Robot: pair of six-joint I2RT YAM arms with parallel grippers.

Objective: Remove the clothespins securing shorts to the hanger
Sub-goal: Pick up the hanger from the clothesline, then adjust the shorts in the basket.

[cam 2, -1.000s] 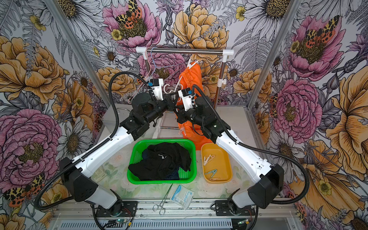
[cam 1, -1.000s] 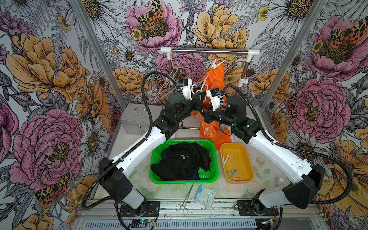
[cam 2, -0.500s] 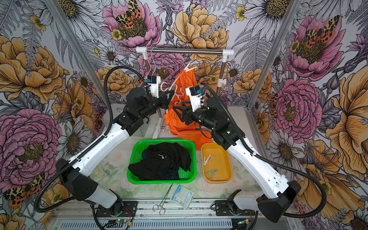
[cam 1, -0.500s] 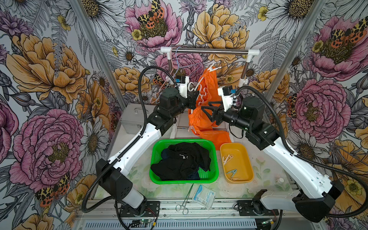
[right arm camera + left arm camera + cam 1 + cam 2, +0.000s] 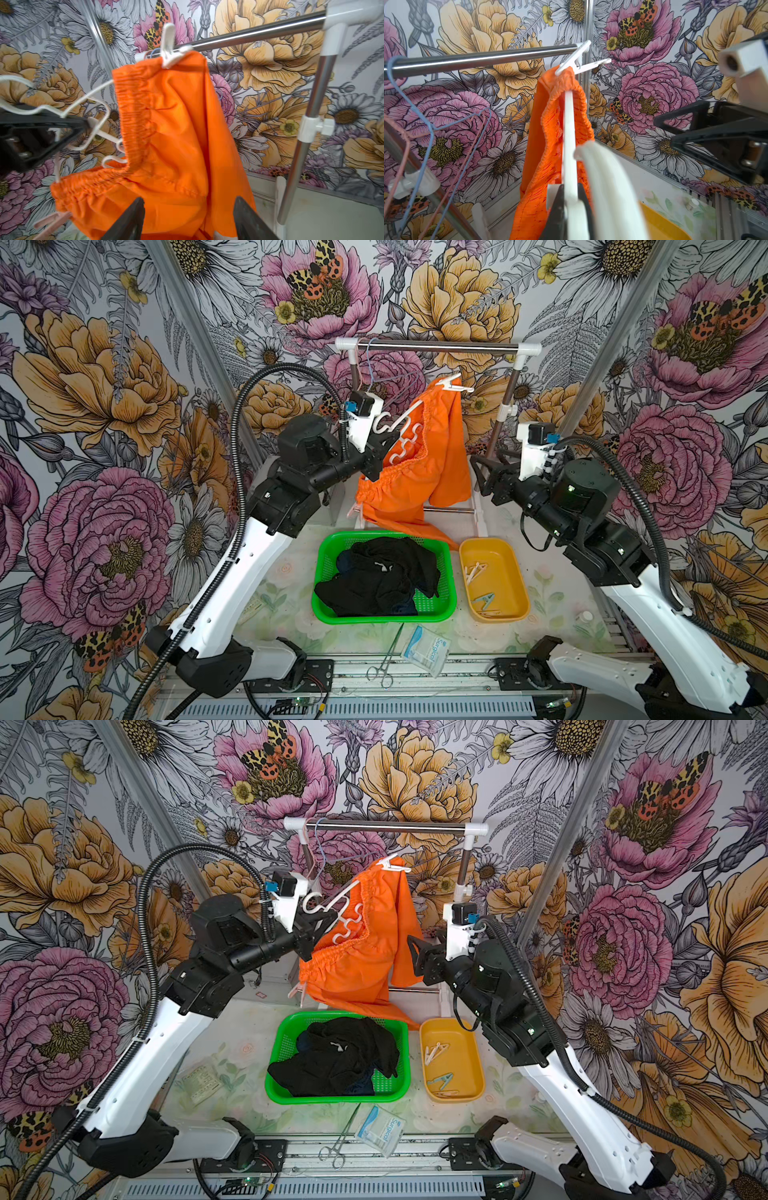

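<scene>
Left gripper (image 5: 383, 440) clamps the white plastic hanger (image 5: 568, 135); open right gripper (image 5: 188, 199) should rise to the white plastic clothespin (image 5: 169, 44) above it on the orange fabric shorts (image 5: 176, 135), squeezing its tails squarely.

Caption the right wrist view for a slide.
Open right gripper faces orange shorts, clipped by a white clothespin to the hanger the left gripper grips.

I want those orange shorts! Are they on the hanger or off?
On. A white clothespin pinches the orange shorts onto the white hanger, held in the left pincer.
</scene>
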